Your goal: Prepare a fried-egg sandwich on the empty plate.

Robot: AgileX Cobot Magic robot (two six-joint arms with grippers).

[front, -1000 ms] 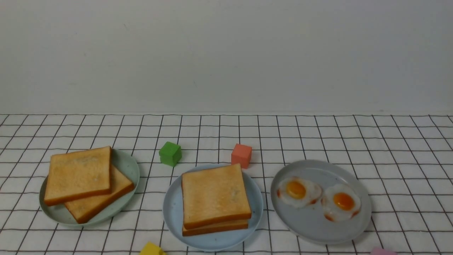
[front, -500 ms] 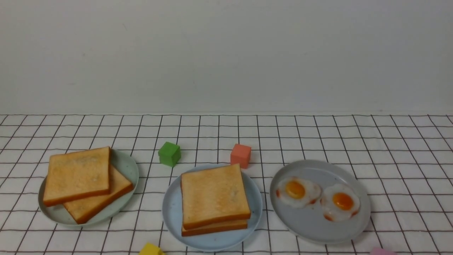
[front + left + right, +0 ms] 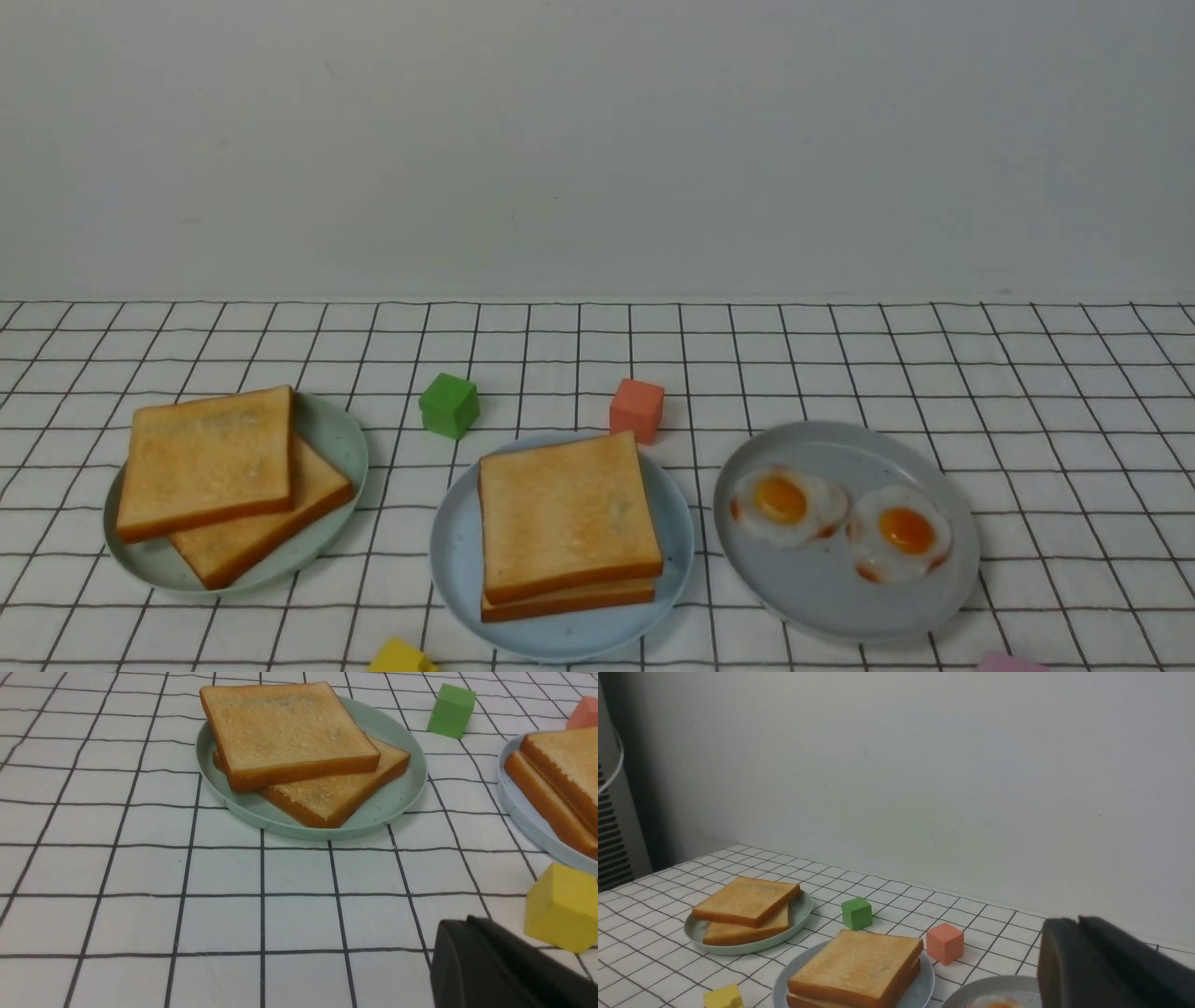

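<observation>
Two golden-brown toast slices lie stacked on the light blue plate at the front centre. No egg shows between them in any view. The stack also shows in the left wrist view and the right wrist view. Neither gripper appears in the front view. My left gripper is shut and empty, low over the cloth near the yellow block. My right gripper is shut and empty, raised near the grey plate.
A pale green plate at the left holds two plain toast slices. The grey plate at the right holds two fried eggs. A green cube, orange cube and pink block lie around.
</observation>
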